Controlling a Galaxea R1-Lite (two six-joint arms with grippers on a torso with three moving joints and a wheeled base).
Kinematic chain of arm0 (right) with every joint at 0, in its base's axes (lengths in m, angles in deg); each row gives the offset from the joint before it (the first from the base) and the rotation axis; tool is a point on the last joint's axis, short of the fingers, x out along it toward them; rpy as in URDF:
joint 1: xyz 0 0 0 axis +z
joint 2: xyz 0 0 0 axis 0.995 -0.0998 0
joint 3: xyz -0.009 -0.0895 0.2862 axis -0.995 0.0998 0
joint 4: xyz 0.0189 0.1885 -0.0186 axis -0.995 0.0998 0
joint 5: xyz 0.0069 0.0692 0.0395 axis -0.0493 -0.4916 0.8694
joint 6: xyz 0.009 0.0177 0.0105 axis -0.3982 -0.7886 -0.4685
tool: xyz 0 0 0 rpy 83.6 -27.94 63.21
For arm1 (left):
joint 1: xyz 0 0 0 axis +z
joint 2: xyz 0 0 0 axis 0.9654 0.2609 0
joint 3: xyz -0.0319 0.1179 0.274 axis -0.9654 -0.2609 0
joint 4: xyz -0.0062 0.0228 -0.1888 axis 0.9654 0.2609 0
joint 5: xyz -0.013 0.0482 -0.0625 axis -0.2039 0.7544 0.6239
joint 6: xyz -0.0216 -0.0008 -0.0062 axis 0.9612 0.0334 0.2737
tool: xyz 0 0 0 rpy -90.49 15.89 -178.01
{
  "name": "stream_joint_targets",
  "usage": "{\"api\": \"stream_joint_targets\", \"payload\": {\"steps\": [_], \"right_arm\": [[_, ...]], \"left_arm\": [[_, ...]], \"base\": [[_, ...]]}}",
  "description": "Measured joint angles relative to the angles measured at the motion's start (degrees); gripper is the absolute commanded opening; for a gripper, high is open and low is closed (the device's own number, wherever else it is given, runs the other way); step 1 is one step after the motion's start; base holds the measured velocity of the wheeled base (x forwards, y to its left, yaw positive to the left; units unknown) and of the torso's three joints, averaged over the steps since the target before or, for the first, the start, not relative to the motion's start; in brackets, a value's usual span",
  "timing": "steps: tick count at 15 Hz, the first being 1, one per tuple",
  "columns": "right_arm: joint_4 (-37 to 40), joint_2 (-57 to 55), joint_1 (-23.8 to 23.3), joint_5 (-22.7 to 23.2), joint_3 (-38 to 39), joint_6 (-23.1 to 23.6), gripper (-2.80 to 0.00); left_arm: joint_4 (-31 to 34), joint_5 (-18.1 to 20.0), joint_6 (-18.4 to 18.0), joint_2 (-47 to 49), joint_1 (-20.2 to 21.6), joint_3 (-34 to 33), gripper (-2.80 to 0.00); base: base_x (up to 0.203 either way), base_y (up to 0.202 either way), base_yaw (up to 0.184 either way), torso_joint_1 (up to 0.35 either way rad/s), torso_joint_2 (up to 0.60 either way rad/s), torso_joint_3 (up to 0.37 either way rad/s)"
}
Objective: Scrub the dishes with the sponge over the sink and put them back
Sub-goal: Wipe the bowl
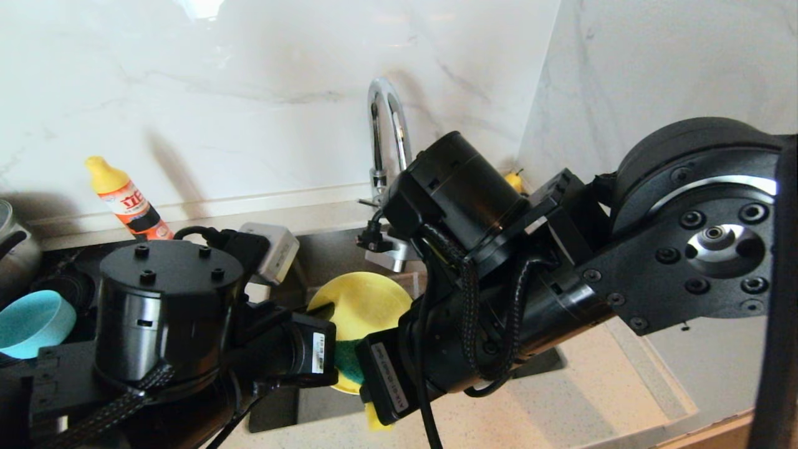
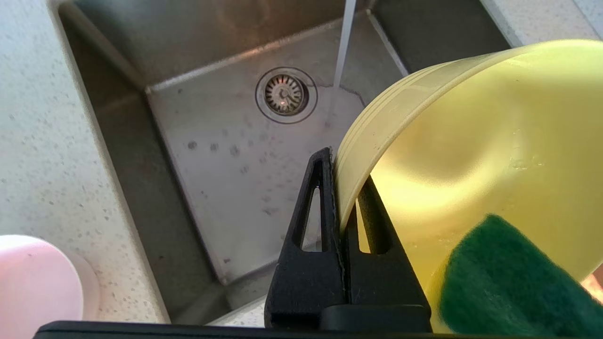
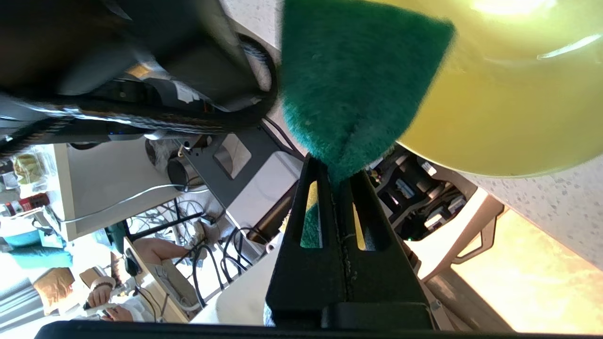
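From the head camera, both arms meet over the sink [image 1: 324, 249]. The yellow bowl [image 1: 365, 305] stands on edge between them, its hollow facing the camera. The left gripper [image 1: 327, 358] sits at its left rim, a fingertip showing, and the right gripper [image 1: 368, 374] at its lower rim. The sponge [image 1: 349, 365] shows as a green patch between the two wrists, against the bowl. A teal-blue bowl [image 1: 31, 321] sits well apart, beyond the left arm.

In the left wrist camera, the left gripper [image 2: 340, 188] is clenched on the yellow bowl's [image 2: 471, 155] rim, one finger inside, one outside. The sponge [image 2: 499, 282] lies inside the bowl, just beside the fingers. A pale pink bowl [image 2: 33, 282] rests on the counter.

In the right wrist camera, the right gripper [image 3: 340, 181] pinches the sponge [image 3: 351, 89], whose green face presses against the yellow bowl [image 3: 509, 108].
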Motion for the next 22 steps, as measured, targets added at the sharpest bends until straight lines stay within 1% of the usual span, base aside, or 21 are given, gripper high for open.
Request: {"api": "stream_joint_targets", "payload": {"steps": [2,7,10,18,22], "right_arm": [[0.02,-0.65,0.16,-0.01,-0.47,0.03,-2.80],[-0.02,-2.03,0.08,-0.08,-0.64,-0.52,-2.80],[0.02,-1.51,-0.14,-0.30,-0.47,-2.19,-2.80],[0.06,3.15,-4.99,-0.19,-0.34,-2.43,-2.80],[-0.06,4.16,-5.69,-0.10,-1.41,-2.19,-2.80]], "left_arm": [[0.02,0.00,0.59,0.42,0.18,0.30,-2.80],[0.01,-0.10,0.70,0.58,1.87,2.35,-2.80],[0.06,-0.10,0.68,0.38,2.28,2.29,-2.80],[0.13,-0.10,0.44,-0.19,2.34,1.70,-2.80],[0.10,0.06,0.35,-0.51,2.26,-0.48,-2.80]], "base": [[0.000,0.000,0.000,0.000,0.00,0.000],[0.000,0.000,0.000,0.000,0.00,0.000],[0.000,0.000,0.000,0.000,0.00,0.000],[0.000,0.000,0.000,0.000,0.00,0.000],[0.000,0.000,0.000,0.000,0.00,0.000]]}}
